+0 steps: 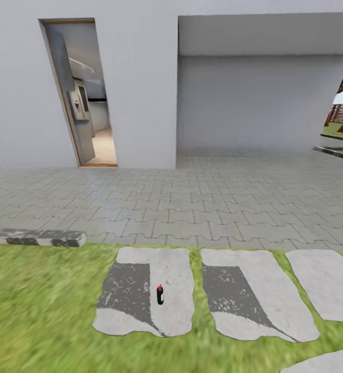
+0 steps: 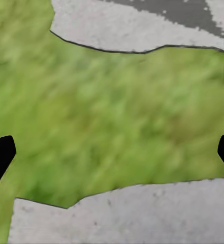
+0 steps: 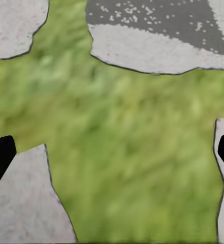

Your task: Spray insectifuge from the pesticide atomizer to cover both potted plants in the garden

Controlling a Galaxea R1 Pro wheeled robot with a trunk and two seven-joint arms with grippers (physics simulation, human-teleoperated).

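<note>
Pesticide atomizer (image 1: 160,295) stands upright, red cap topmost

The ground consists of a green lawn (image 1: 42,311) in the foreground and a grey interlocking paved area (image 1: 218,202) behind it, running up to the white building wall. Flat grey stepping stones (image 1: 254,300) lie set into the lawn, side by side, several carrying dark shadow patches, and a grey curb block (image 1: 34,238) lies along the lawn's edge at the left. The pesticide atomizer (image 1: 160,295), dark with a red top, stands upright on the leftmost stepping stone (image 1: 166,269).
</note>
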